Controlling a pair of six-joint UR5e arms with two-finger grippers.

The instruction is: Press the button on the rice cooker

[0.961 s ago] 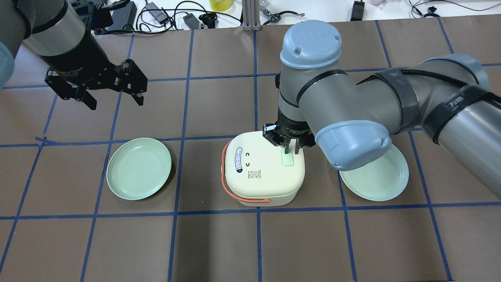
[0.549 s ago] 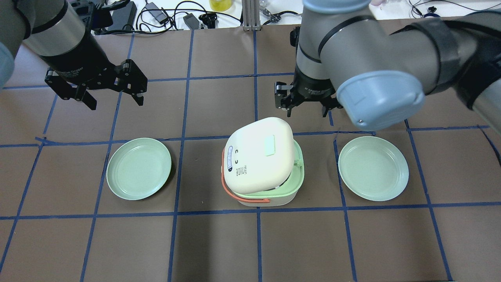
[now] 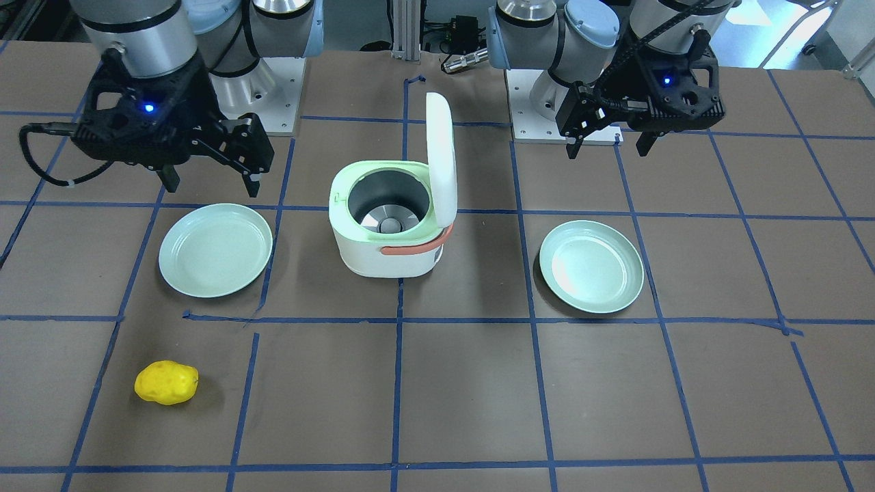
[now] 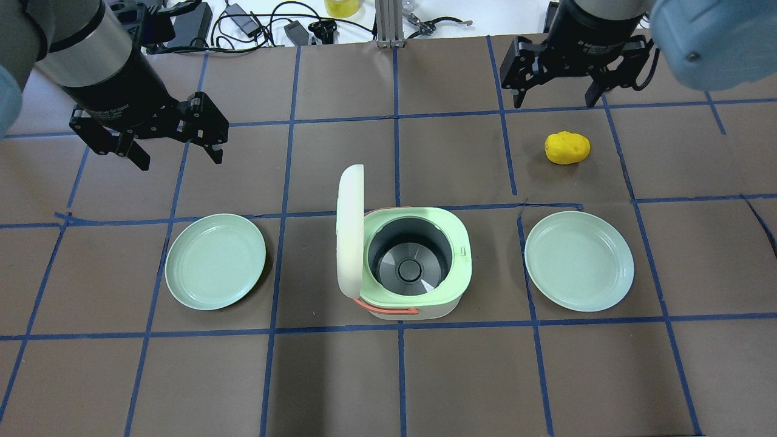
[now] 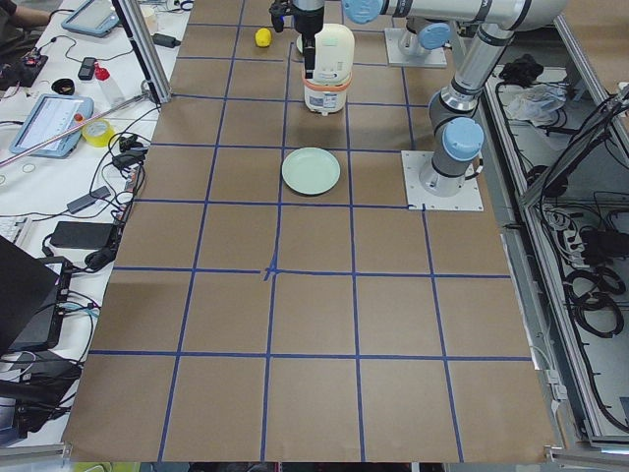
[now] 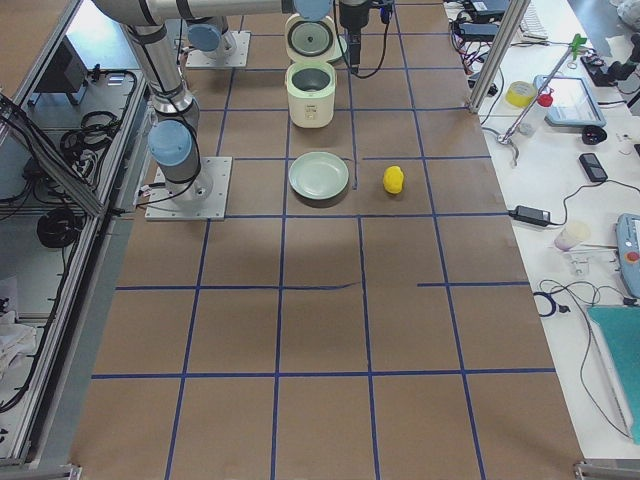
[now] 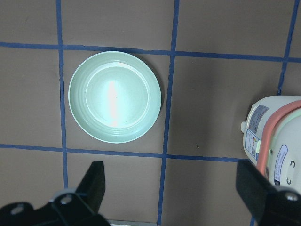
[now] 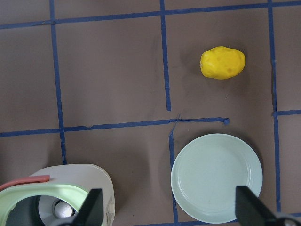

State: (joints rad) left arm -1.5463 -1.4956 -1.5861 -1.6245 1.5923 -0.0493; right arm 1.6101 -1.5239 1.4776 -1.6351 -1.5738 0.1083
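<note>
Showing rice cooker open, holding lid upright at nine o'clock, hiding button, hanging left gripper and right gripper spread wide.

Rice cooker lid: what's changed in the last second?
The lid swung from shut to upright, baring the steel pot. The right hand lifted off it and withdrew to the far side of the table, open. The left hand, the cooker body and both plates stayed put.
</note>
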